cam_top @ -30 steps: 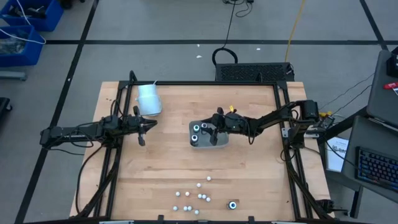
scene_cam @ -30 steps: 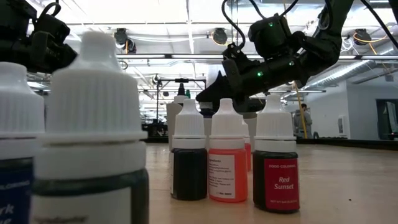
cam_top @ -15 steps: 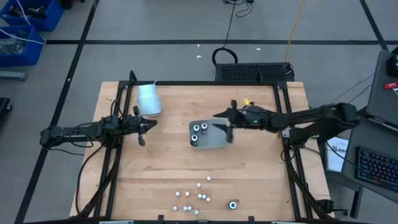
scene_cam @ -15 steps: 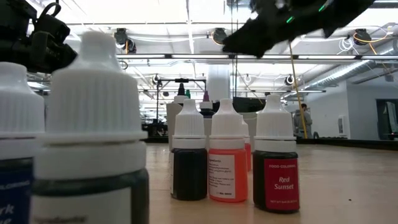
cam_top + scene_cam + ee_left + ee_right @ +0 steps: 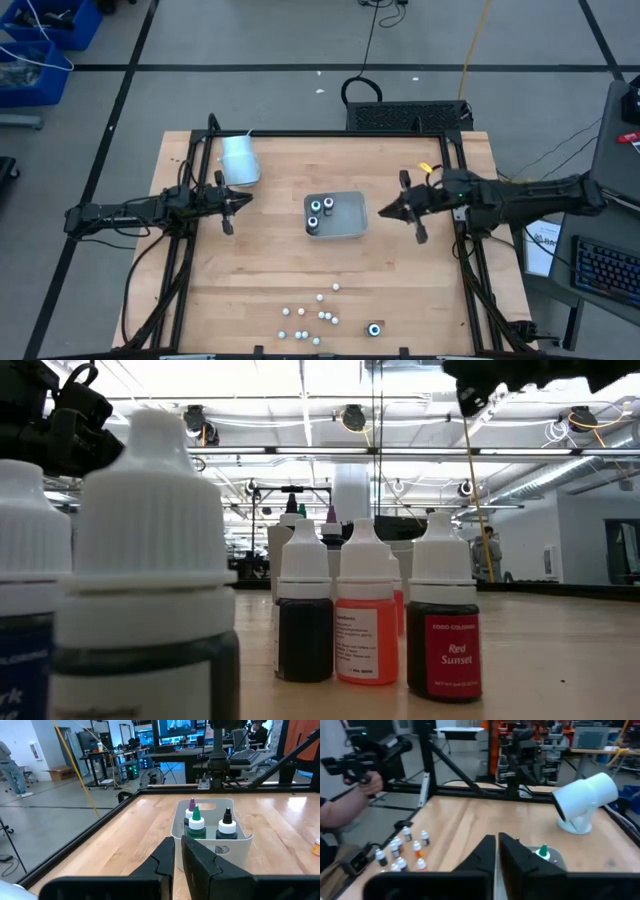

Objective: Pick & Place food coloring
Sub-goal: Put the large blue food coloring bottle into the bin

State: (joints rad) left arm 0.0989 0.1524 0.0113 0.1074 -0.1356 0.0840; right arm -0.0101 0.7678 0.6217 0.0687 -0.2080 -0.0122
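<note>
- At the counter's (image 5: 260, 270) centre, the tray (image 5: 352, 228) now holds three bottles (image 5: 318, 210); the right pincer (image 5: 398, 211) has pulled away toward 3 o'clock, closed and empty, so that drop looks finished.
- Most food coloring (image 5: 308, 318) still waits near 6 o'clock.
- Left pincer (image 5: 229, 210) waits at 9 o'clock, closed, empty.
- One label (image 5: 442, 647) reads "Food Coloring, Red Sunset".
</note>
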